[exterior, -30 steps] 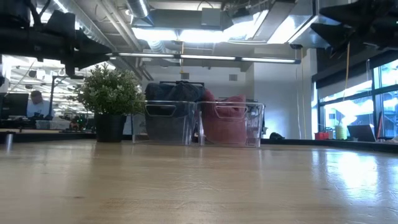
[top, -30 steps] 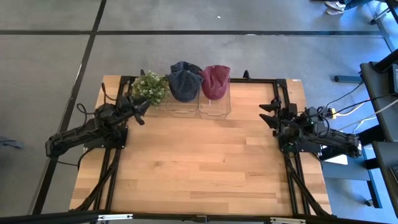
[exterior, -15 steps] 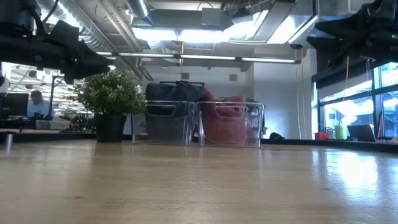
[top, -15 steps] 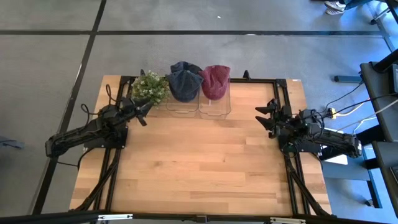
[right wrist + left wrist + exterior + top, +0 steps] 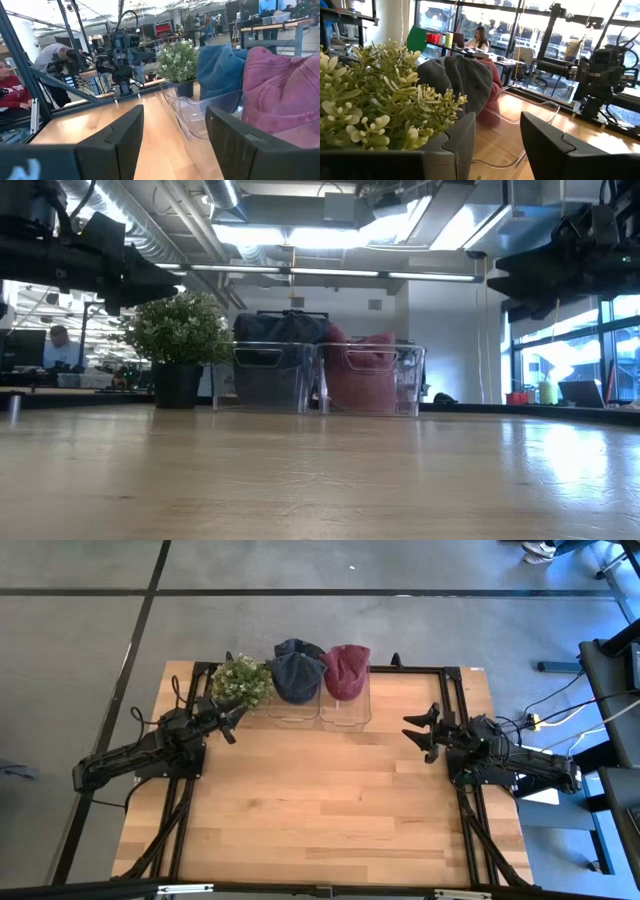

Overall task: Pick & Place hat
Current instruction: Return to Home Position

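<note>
Two caps sit in two clear bins at the table's far edge: a dark blue cap (image 5: pixel 297 673) in the left bin and a maroon cap (image 5: pixel 346 670) in the right bin. My left gripper (image 5: pixel 231 720) is open and hovers above the table just left of the bins, beside a potted plant (image 5: pixel 241 680). My right gripper (image 5: pixel 421 732) is open, raised above the table's right side, pointing toward the bins. In the right wrist view the maroon cap (image 5: pixel 280 90) and blue cap (image 5: pixel 220 65) lie ahead of the open fingers. The left wrist view shows the blue cap (image 5: pixel 462 82) behind the plant.
The clear bins (image 5: pixel 320 705) stand side by side at the far edge, the plant pot left of them. Bare wooden tabletop (image 5: pixel 320 800) stretches from the bins to the near edge. A black frame rims the table. People sit in the room beyond.
My right gripper has moved toward the table's left, coming nearer the bins, and has dropped a little in the low view. My left gripper has dropped slightly, near the plant. The caps have stayed in their bins.
</note>
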Controlling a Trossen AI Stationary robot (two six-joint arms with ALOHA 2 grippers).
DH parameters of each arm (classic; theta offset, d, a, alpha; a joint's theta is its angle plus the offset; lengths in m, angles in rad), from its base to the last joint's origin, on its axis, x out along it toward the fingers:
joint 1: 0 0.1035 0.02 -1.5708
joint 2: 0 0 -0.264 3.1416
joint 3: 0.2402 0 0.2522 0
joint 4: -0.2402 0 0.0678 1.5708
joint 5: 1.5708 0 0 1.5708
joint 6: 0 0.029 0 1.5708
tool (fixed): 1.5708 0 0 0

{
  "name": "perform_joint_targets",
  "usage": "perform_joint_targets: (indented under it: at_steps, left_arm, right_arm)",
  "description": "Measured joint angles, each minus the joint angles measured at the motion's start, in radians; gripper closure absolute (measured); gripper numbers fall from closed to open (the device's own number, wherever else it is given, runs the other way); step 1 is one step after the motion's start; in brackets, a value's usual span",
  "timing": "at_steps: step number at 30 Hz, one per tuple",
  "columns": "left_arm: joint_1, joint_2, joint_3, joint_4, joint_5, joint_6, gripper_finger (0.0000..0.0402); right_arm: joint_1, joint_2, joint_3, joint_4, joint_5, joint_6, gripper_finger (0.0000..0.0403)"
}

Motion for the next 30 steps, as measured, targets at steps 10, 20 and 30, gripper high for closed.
perform_joint_targets:
  at_steps: [10,20,30]
  left_arm:
    - [0.000,0.000,0.000,0.001,0.000,0.000,0.0252]
    - [0.000,0.000,0.000,0.002,0.000,0.000,0.0253]
    - [0.000,0.000,0.000,0.002,0.000,0.000,0.0249]
  right_arm:
    - [0.000,0.003,0.001,-0.058,-0.001,-0.004,0.0189]
    - [0.000,0.003,0.001,-0.058,-0.001,-0.001,0.0189]
    - [0.000,0.003,0.001,-0.058,-0.001,-0.002,0.0189]
